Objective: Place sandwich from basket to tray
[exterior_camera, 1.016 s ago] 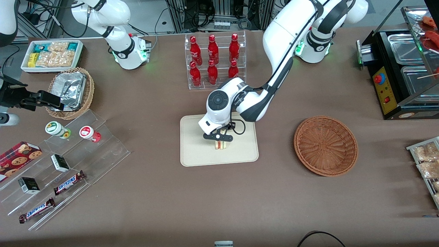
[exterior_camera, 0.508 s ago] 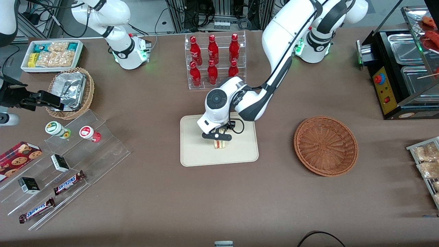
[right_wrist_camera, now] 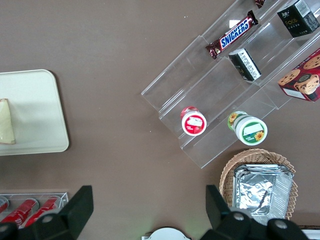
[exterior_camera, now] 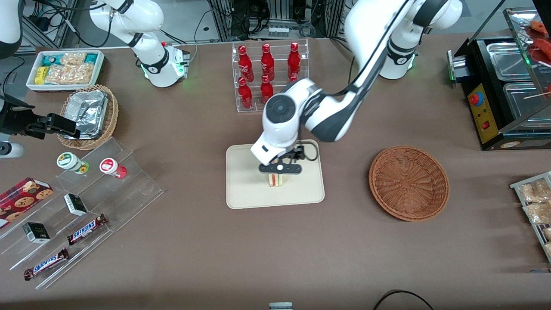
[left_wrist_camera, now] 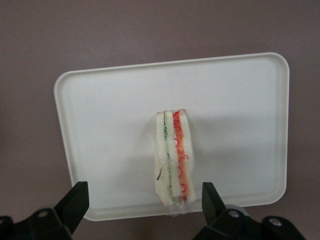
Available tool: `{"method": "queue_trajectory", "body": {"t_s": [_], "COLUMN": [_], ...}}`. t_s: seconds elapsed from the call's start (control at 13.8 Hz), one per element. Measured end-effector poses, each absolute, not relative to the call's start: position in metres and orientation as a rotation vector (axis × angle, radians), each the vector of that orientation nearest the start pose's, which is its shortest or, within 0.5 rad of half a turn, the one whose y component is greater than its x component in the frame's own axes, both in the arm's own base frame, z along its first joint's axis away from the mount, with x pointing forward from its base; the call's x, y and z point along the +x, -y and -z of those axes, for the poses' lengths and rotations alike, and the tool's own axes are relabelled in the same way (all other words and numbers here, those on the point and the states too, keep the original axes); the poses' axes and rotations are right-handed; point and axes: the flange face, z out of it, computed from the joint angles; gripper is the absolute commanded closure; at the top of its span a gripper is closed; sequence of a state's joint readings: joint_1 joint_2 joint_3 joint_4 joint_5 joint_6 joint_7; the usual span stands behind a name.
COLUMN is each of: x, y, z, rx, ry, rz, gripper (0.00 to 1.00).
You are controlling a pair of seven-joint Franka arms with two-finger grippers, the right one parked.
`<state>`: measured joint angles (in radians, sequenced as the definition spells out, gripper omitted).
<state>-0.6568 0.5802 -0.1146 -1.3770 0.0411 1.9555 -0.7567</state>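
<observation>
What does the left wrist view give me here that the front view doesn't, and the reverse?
Only the left wrist view shows the gripper open, its fingers clear of the sandwich on either side. Only the front view shows the empty basket beside the tray, toward the working arm's end. Both show the sandwich standing on edge on the tray.

One sandwich point(exterior_camera: 277, 180), one tray point(exterior_camera: 245, 189), one basket point(exterior_camera: 409, 183), one claw point(exterior_camera: 279, 168).
</observation>
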Motion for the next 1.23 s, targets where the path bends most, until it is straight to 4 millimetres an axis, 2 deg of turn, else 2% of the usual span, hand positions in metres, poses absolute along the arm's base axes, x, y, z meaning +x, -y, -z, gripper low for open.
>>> {"method": "queue_trajectory", "body": {"t_s": [0.22, 0.44, 1.02, 1.23], "x": [0.547, 0.562, 0.578, 0.578], "y": [0.423, 0.349, 0.136, 0.086], "z": [-0.447, -0.495, -0.538, -0.553], "rx": [-3.126, -3.114, -3.098, -3.100], "ry": [0.060, 0.072, -0.063, -0.044], "rz": [-0.034, -0.027, -0.048, -0.044], "gripper": [0.01, 0.01, 0.01, 0.00]}}
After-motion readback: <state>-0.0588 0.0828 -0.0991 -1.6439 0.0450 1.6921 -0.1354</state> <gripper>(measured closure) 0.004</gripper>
